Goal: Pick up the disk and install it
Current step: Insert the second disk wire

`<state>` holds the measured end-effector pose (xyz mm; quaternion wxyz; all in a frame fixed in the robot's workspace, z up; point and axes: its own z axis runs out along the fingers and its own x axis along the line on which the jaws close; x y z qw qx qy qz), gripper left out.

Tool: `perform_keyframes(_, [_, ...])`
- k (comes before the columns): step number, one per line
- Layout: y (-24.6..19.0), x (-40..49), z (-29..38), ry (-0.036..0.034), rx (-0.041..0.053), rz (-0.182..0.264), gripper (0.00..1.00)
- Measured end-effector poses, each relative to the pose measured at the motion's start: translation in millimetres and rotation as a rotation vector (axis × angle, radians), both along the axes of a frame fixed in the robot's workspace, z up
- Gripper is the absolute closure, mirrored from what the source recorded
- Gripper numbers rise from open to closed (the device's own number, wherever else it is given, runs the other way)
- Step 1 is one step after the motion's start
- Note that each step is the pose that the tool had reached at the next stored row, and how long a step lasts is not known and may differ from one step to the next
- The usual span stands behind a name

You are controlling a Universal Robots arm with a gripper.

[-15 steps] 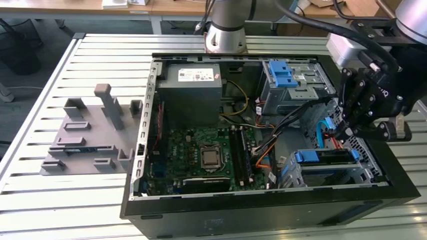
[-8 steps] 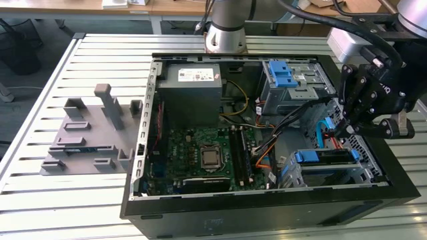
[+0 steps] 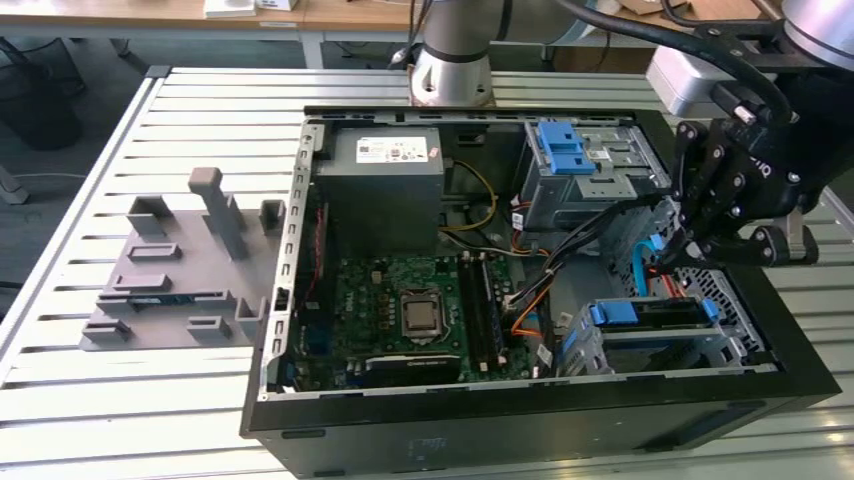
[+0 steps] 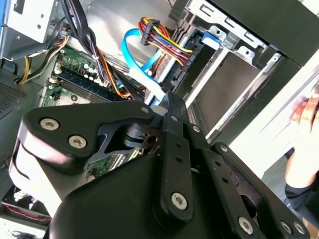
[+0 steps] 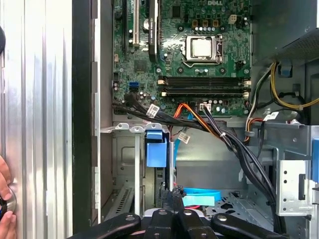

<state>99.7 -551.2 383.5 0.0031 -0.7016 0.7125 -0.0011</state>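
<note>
I see the open computer case (image 3: pixel 534 420) lying on the slatted metal desk (image 3: pixel 80 400). My black pincer (image 3: pixel 677 262) hangs inside the case at the exterior view's right, its fingers (image 5: pixel 172 199) drawn close together with nothing between them. The disk (image 3: pixel 654 313), silver with a blue bracket, sits in the lower drive bay just beside and below the pincer. A grey power-supply box (image 3: pixel 387 185) lies far left inside the case.

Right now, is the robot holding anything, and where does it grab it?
I cannot tell. Its black gripper is near the silver disk with the blue bracket.
</note>
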Motion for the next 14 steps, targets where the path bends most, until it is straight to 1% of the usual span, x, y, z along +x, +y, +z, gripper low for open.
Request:
perform_keyframes(2, [1.3,-1.2,-0.2,-0.0007,0.0001,0.000,0.89])
perform_keyframes(7, [1.3,-1.4,-0.3,-0.0019,-0.0005,0.000,0.89])
perform_keyframes(9, [1.4,-1.5,-0.6,-0.0046,-0.0028,0.000,0.89])
perform_keyframes(12, [1.3,-2.0,-1.1,-0.0112,-0.0055,0.000,0.89])
perform_keyframes(13, [1.3,-2.4,-1.3,-0.0131,-0.0060,0.000,0.82])
perform_keyframes(14, [1.4,-2.8,-1.5,-0.0148,-0.0066,0.000,0.82])
